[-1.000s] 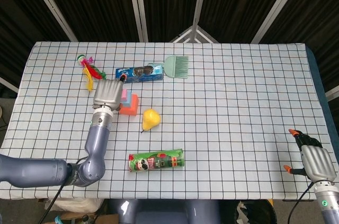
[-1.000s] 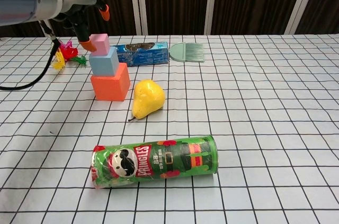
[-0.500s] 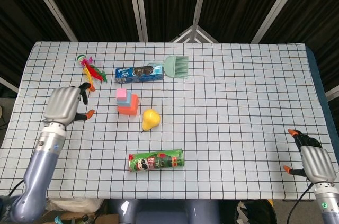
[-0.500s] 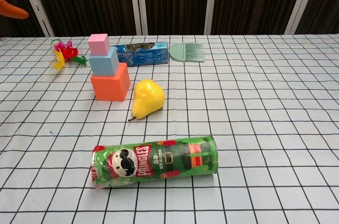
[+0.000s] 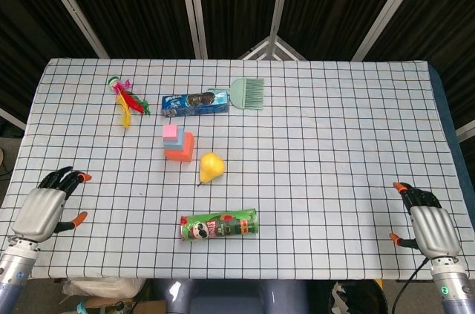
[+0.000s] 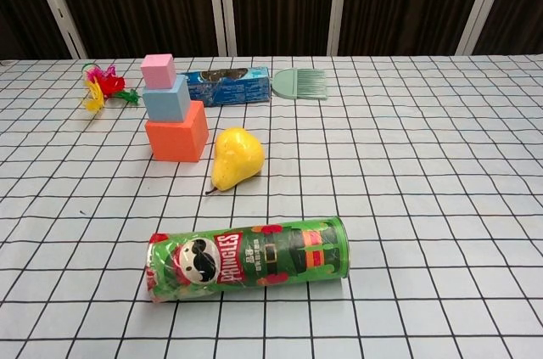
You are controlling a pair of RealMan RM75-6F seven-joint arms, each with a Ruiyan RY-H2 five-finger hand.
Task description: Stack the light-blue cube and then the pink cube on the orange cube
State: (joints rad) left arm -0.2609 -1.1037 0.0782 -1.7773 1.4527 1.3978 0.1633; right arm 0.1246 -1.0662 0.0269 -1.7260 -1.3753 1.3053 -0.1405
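Note:
The orange cube stands on the table left of centre. On it sits the light-blue cube, and the small pink cube tops that one. From the head view the stack shows as pink cube, a sliver of light-blue cube and orange cube. My left hand hovers at the table's near left edge, fingers apart and empty, far from the stack. My right hand is at the near right edge, empty with fingers apart. Neither hand shows in the chest view.
A yellow pear lies just right of the stack. A green Pringles can lies on its side nearer me. Behind the stack are a blue snack pack, a green brush and a bright feathered toy.
My left hand has drawn back from the stack toward me, down to the near left table edge, leaving the pink cube on top. The right hand shifted slightly.

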